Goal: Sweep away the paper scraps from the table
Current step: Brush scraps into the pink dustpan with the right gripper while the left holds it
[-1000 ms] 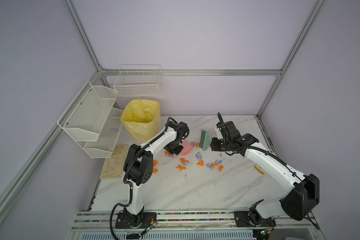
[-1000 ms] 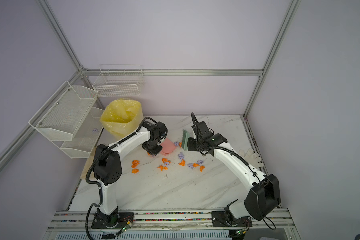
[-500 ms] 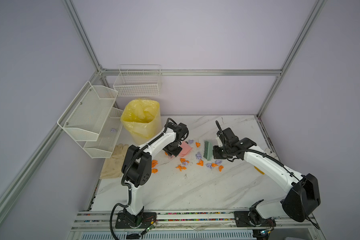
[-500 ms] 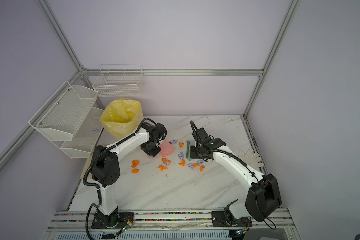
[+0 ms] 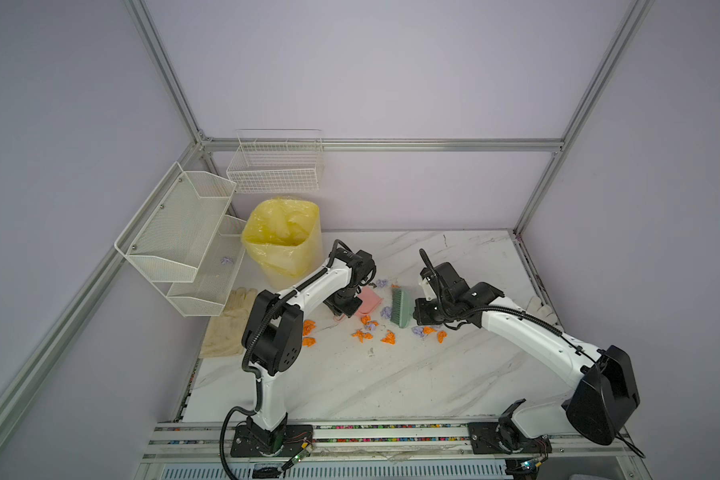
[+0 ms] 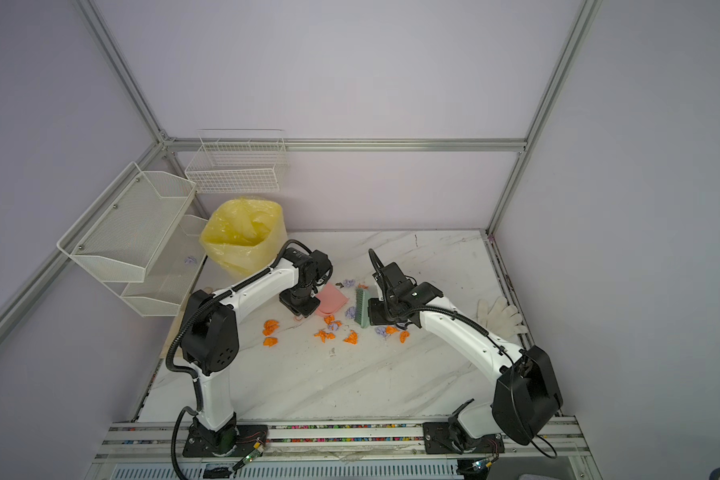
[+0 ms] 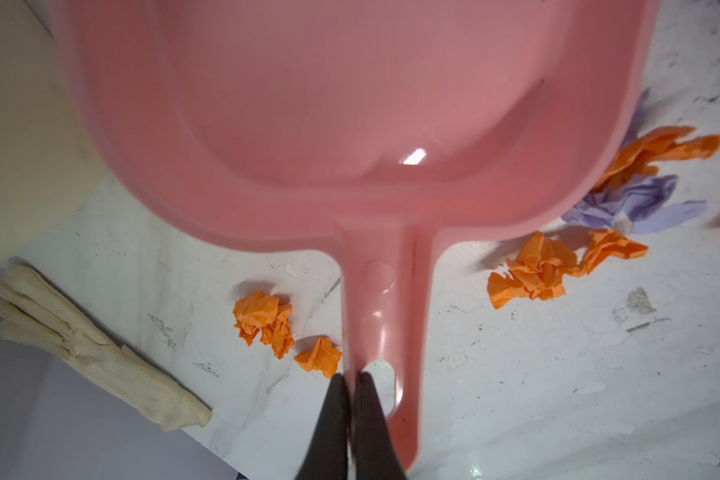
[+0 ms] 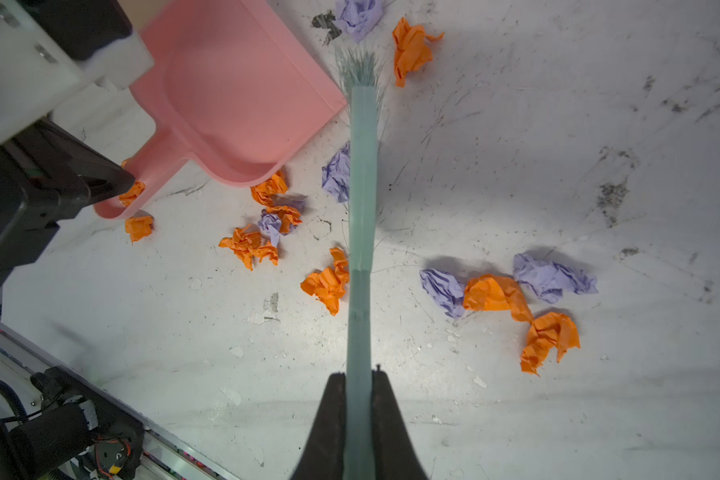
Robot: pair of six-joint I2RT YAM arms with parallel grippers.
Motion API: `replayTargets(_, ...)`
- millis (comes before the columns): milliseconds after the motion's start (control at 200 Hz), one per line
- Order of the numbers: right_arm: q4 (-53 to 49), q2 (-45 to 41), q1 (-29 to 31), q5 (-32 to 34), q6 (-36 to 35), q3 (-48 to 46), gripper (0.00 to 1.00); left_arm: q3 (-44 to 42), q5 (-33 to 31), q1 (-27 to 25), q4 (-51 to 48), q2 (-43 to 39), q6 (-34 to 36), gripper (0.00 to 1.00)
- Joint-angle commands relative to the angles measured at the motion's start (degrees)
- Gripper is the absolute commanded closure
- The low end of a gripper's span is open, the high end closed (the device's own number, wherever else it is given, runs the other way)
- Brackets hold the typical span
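- Left gripper [image 7: 352, 376] pinches the pink dustpan [image 7: 350, 104] by its handle; the pan sits empty, mid-table.
- Right gripper [image 8: 360, 376] clamps the green brush [image 8: 362, 166], just right of it.
- Paper scraps [image 8: 329, 282] litter the table [image 5: 391, 386] around both; none collected yet.

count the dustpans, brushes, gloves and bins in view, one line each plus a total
dustpan: 1
brush: 1
gloves, one beige and one white: 2
bin: 1
total: 5
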Motion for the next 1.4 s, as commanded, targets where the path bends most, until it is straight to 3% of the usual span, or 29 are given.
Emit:
replayTargets(0, 3.5, 1.9, 0.1, 0.8, 1.1, 2.1, 1.00, -2.8, -1.2, 0.3, 0.1, -4.2, 0.6, 1.00)
replayTargets(245, 6.6, 5.5, 0.1, 1.2, 1.1, 6.0, 1.00, -5.1, 0.1, 0.3, 0.8, -6.2, 0.8, 1.00)
replayTargets(520, 6.4, 9.3, -0.2, 6.8, 0.5, 11.3, 1.00, -5.7, -0.1, 0.3, 0.4, -5.5, 0.5, 1.00)
replayTargets(855, 5.7, 9.4, -4.6, 9.4, -2.8, 15.0, 1.00, -5.0, 0.8, 0.4, 0.1, -4.8, 0.5, 1.00)
replayTargets(1175, 2.1, 11.4, -6.0, 13.3, -11.0, 16.0, 1.00, -1.3, 3.4, 0.3, -1.3, -1.4, -0.1, 1.00)
replayTargets(1395, 3.0, 16.0, -5.9, 10.2, -14.8, 15.5, 1.00, 3.0, 6.7, 0.3, -2.5, 1.1, -0.1, 1.00)
